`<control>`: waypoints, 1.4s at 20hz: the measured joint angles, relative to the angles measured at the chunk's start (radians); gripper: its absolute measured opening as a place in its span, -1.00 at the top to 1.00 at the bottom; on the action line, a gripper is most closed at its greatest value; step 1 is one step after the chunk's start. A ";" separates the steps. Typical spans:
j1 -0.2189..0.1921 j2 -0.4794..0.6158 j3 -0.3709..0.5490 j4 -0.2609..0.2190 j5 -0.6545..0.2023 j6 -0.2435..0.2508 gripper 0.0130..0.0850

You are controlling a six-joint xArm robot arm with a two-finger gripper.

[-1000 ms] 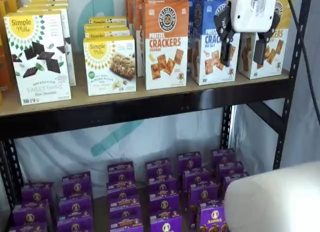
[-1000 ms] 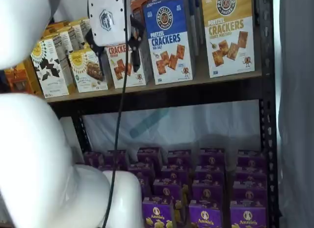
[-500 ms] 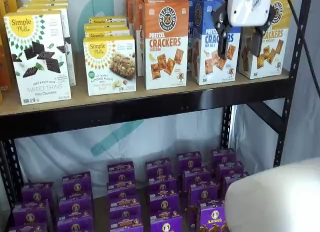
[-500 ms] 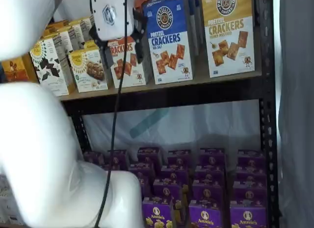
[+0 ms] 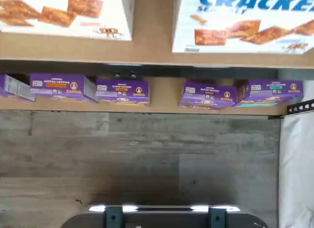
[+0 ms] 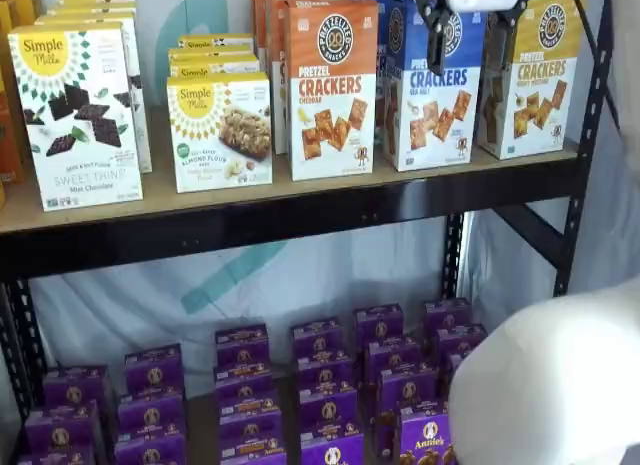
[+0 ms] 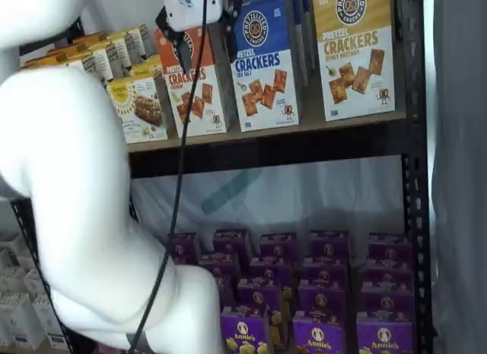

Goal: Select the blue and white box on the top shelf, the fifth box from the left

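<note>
Blue and white box of sea salt pretzel crackers stands upright at the front edge of the top shelf, a tan board on a black metal beam, flanked by an orange-topped Cheddar box and a yellow-topped cracker box. The gripper hangs from the upper edge in a shelf view, directly in front of the blue carton's top; its two black fingers stand apart with a clear gap between them and hold nothing. In both shelf views, white cartons with sunburst logos fill the far end of the same board, while purple boxes sit in rows on the lower level. A pale sheet with a teal mark hangs behind the rack, and the robot's white arm bulks in the foreground. The wrist view looks down past the board's edge to the purple boxes and a grey wood-plank floor.
</note>
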 joint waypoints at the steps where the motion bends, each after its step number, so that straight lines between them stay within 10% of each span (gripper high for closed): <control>1: -0.004 0.012 -0.011 0.000 0.001 -0.003 -1.00; 16: -0.088 0.126 -0.122 0.032 -0.046 -0.078 -1.00; 28: -0.071 0.172 -0.178 0.030 -0.056 -0.063 -1.00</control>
